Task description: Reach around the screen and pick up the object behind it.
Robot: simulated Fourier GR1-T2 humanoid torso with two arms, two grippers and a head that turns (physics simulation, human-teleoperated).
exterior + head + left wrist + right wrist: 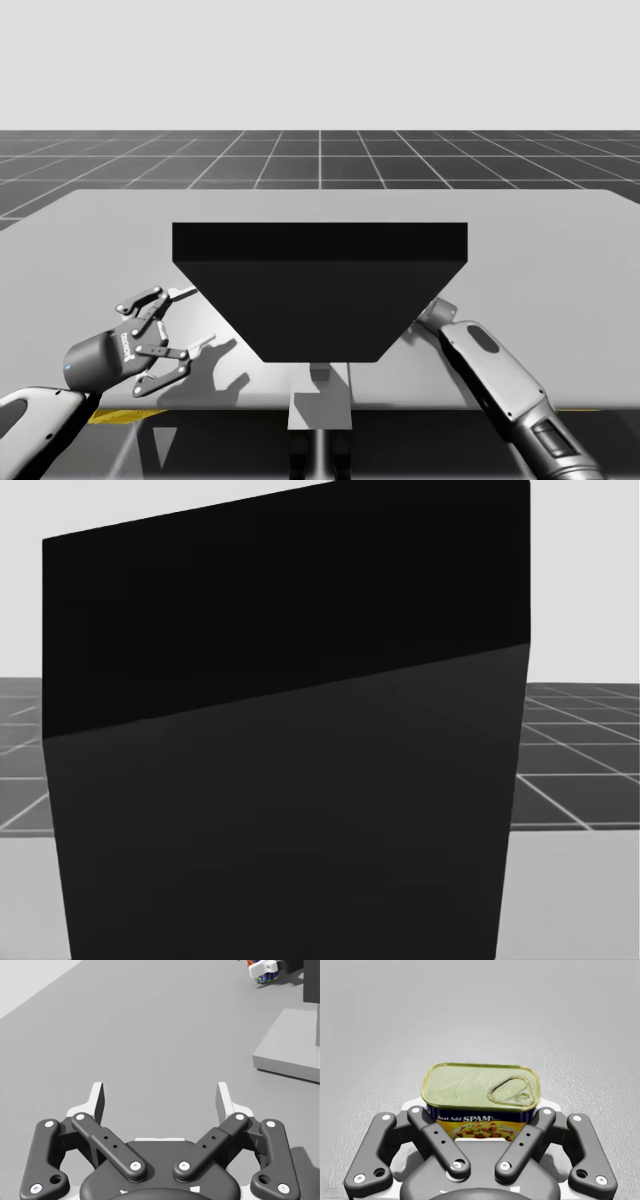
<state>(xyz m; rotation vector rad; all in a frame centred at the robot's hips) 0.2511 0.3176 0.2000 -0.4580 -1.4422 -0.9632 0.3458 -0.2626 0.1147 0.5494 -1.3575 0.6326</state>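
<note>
A rectangular blue and yellow can (481,1091) with a gold pull-tab lid lies between the fingers of my right gripper (480,1112), which is shut on its two sides. In the left wrist view the same can (265,978) appears far ahead, behind the screen's stand, with a white fingertip (262,967) on it. The black screen (320,290) stands mid-table and fills the head view (290,780). My right arm (500,370) reaches around the screen's right edge, which hides its gripper in the high view. My left gripper (195,320) hovers open left of the screen, empty (161,1097).
The screen rests on a grey base plate (290,1050) with a thin post (320,375) near the table's front edge. The grey table (110,240) stretches wide on both sides of the screen.
</note>
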